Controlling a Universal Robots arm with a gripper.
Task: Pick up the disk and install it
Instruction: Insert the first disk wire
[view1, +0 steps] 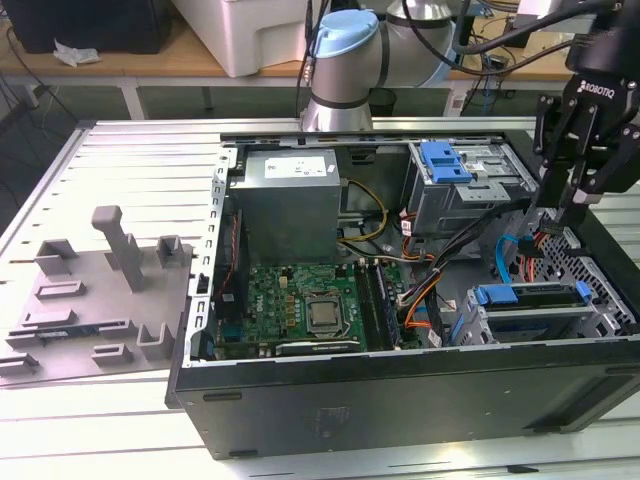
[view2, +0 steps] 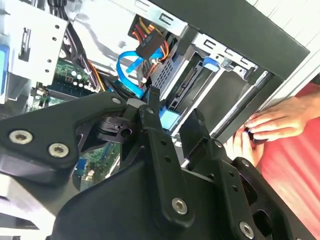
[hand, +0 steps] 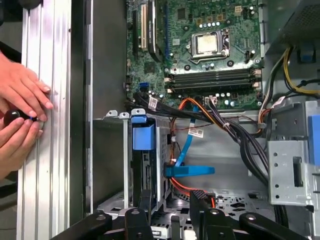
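Note:
The disk (view1: 528, 312) sits in the lower drive bay at the exterior view's right end of the open computer case, its blue plastic frame (view1: 530, 294) along the upper edge. In the first wrist view the disk (hand: 145, 167) stands edge-on in that bay under a blue tab (hand: 143, 136). My black gripper (view1: 562, 200) hangs above and just behind the bay. In both wrist views the gripper (hand: 171, 202) (view2: 174, 107) is open, with a gap between its fingers (hand: 145, 200) and nothing held.
A silver drive cage with a blue latch (view1: 445, 160) and the grey power-supply box (view1: 290, 195) stand at the case's far side. The motherboard (view1: 300, 305) lies in the middle, with black and orange cables (hand: 186, 150) beside it. A person's hands (hand: 20, 115) rest on the table beside the case. A grey fixture (view1: 100, 290) lies further off.

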